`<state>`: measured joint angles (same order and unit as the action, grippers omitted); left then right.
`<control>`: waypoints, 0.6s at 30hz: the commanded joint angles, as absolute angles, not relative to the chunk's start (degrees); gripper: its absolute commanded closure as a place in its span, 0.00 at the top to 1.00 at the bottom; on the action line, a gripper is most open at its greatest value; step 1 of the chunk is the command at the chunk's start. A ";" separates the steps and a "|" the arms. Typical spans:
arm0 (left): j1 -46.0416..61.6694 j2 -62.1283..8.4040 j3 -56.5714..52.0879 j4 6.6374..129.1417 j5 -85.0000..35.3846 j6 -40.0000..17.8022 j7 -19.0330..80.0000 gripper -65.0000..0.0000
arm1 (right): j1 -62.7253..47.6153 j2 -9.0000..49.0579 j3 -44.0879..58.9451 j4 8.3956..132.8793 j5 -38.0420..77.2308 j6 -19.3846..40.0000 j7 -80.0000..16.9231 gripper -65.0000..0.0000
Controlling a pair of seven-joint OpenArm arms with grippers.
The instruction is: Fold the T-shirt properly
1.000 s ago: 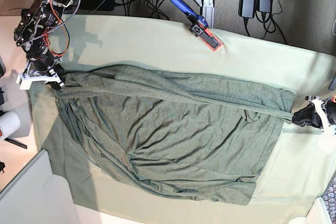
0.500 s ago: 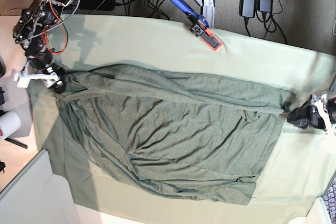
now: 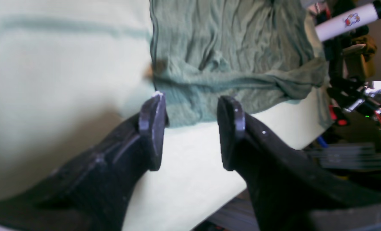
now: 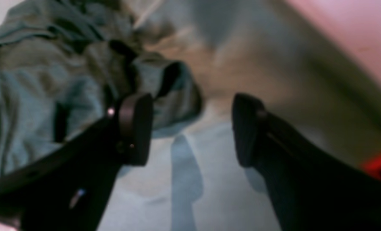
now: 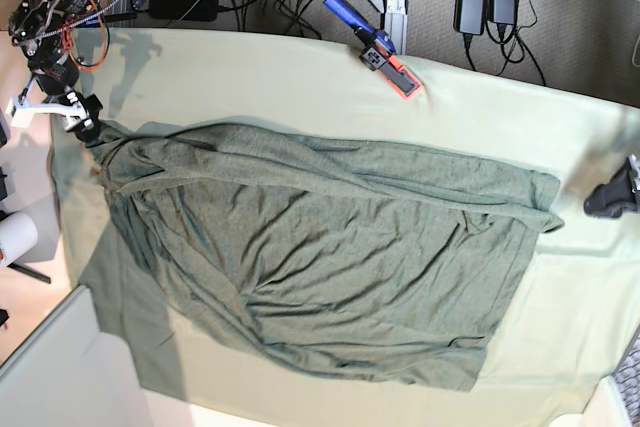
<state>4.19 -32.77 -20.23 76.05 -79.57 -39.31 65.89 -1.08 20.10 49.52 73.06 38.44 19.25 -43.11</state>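
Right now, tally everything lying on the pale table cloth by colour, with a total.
Dark olive-green: 1, the wrinkled knit T-shirt
Blue with black and red: 1, the slim hand tool at the far edge of the pale mint-green table cloth
Total: 2

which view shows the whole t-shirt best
The base view: the T-shirt lies spread across the table, every edge visible. The left wrist view cuts off part of it at the top; the right wrist view shows a blurred bunched corner.
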 commanded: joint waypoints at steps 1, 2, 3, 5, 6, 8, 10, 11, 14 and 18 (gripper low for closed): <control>4.08 -33.45 -20.71 76.86 -81.28 -40.00 64.73 0.46 | -0.23 20.84 49.17 73.54 39.42 19.77 -42.02 0.59; 4.56 -32.93 -20.71 76.86 -81.47 -40.00 64.75 0.46 | -0.05 20.25 48.40 73.45 39.46 19.77 -42.04 0.59; 4.89 -32.34 -20.71 76.86 -81.69 -40.00 64.75 0.46 | 0.19 19.66 47.57 73.45 39.44 19.79 -42.06 0.59; 5.32 -31.22 -20.71 76.86 -81.97 -40.00 64.79 0.46 | 0.64 18.37 45.98 73.43 39.42 19.94 -42.04 0.59; 5.54 -30.70 -20.71 76.86 -82.06 -40.00 64.77 0.46 | 1.02 17.74 45.34 73.43 39.42 19.94 -42.04 0.59; 5.76 -29.69 -20.71 76.86 -82.04 -40.00 64.75 0.46 | 1.78 16.58 44.82 73.43 39.40 19.94 -42.00 0.59; 5.78 -28.75 -20.71 76.86 -81.73 -40.00 64.69 0.46 | 2.57 15.79 44.82 73.43 39.20 19.94 -42.00 0.59; 5.76 -28.32 -20.71 76.86 -81.38 -40.00 64.51 0.46 | 3.09 15.51 44.82 73.43 39.11 19.94 -42.02 0.59; 5.74 -26.81 -20.71 76.86 -77.95 -40.00 62.74 0.46 | 4.16 15.35 44.71 73.43 38.54 19.94 -42.04 0.59; 5.74 -25.56 -20.71 76.84 -69.41 -40.00 56.60 0.46 | 4.99 15.38 44.66 73.43 37.78 19.94 -42.09 0.59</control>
